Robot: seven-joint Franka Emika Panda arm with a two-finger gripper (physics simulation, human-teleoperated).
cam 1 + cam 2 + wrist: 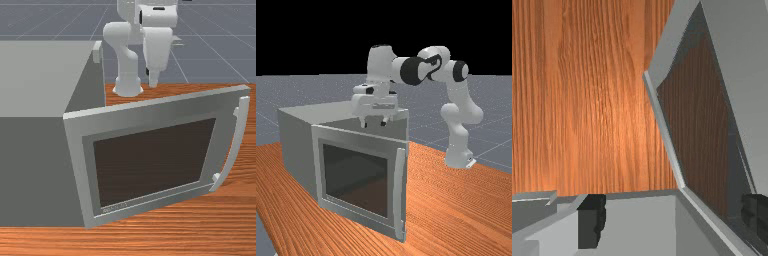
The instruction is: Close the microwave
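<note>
1. Toward nine o'clock in the front view sits the microwave [30, 170] on the table [175, 230]. Its door [150, 117] stands open from the hinge side near the middle out toward three o'clock, with the handle [240, 130] along the free edge. The arm [127, 65] rises near twelve o'clock, and the gripper [153, 84] points down on the far side of the door, away from the handle's face. That place suits a look down over the opening but not a closing push, which would have to come from the outer face.

2. In the far view the gripper hangs just above centre, its two fingers wide apart with nothing held. The door lies toward six o'clock from it, the handle toward five. Its height probably serves to clear the door's top edge on the way round to the handle side; dropping too soon could catch that edge or push the door wider.

3. Through the wrist view the black fingers [592, 220] stand wide, one of them close over the door, beside its dark glass [697, 115]. Whether that finger touches the door, I cannot tell. An open grip isn't needed to shove the door; narrowing it would likely give a neater pusher.
</note>
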